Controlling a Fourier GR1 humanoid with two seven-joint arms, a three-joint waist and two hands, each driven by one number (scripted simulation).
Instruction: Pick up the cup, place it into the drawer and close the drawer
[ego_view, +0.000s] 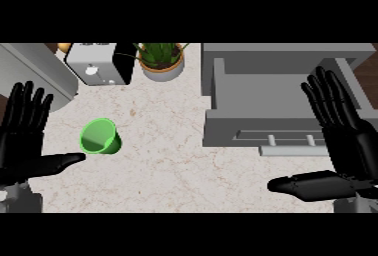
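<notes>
Evidently nothing is being held: the left hand (26, 135) and right hand (343, 130) are spreading open while the cup (100, 137) is lying mid-left and the drawer (284, 100) is standing open upper right, ready to take it.

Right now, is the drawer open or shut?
Open. The drawer is pulled out from its cabinet, its bare grey inside showing, with the handle facing the robot.

counter (162, 170): speckled stone | on it: green cup (100, 136), potted plant (161, 60), toaster (100, 64), drawer unit (284, 95)
</notes>
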